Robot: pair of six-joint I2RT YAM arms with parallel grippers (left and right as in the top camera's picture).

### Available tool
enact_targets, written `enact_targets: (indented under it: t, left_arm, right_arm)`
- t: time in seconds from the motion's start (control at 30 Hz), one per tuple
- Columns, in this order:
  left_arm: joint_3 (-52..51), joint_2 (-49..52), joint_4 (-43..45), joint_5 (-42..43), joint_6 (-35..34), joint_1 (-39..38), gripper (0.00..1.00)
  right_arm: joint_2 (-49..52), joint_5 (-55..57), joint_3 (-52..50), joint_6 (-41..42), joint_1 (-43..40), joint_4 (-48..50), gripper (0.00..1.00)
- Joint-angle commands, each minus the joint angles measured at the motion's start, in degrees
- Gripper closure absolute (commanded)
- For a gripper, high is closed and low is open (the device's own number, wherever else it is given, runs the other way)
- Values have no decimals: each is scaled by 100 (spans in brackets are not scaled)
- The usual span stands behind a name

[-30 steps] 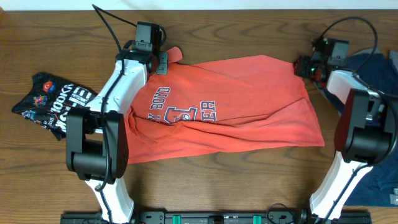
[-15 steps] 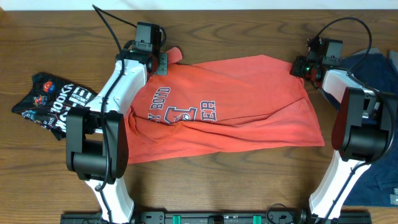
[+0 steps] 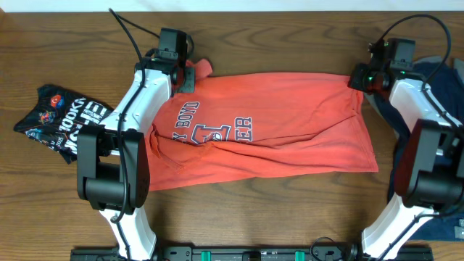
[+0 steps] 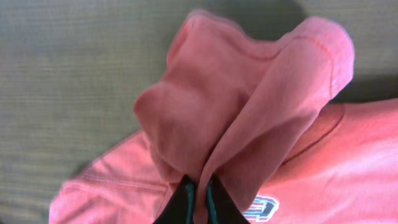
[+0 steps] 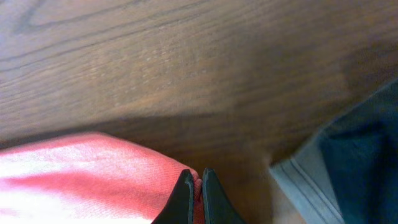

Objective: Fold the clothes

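Shirt (image 3: 275, 119) clamped at eleven o'clock by left gripper (image 4: 198, 190), one o'clock by right gripper (image 5: 194, 180); right's thin bite may slip under tension.

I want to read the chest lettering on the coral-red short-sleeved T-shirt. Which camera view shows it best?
Overhead: the navy-and-white lettering on the coral-red T-shirt lies face up. Left wrist shows only a scrap of it; right wrist shows none, only red cloth.
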Motion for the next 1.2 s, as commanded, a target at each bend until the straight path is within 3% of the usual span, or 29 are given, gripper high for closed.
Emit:
enact_targets:
  t: [0.0, 0.3, 0.73, 1.17]
  left_arm:
    - [96, -184, -345, 11, -256, 94, 94]
    - [96, -1040, -1180, 984, -286, 435, 94]
    - [-7, -1473, -3770, 1010, -507, 595, 94]
    - [-638, -1473, -4017, 831, -509, 592, 94]
  right_arm:
    - [-319, 59, 28, -179, -24, -273, 99]
    - [-734, 125, 28, -179, -31, -1047, 99]
    - [-841, 1888, 20, -175, -28, -3032, 99]
    - [-841, 2256, 15, -177, -31, -3965, 99]
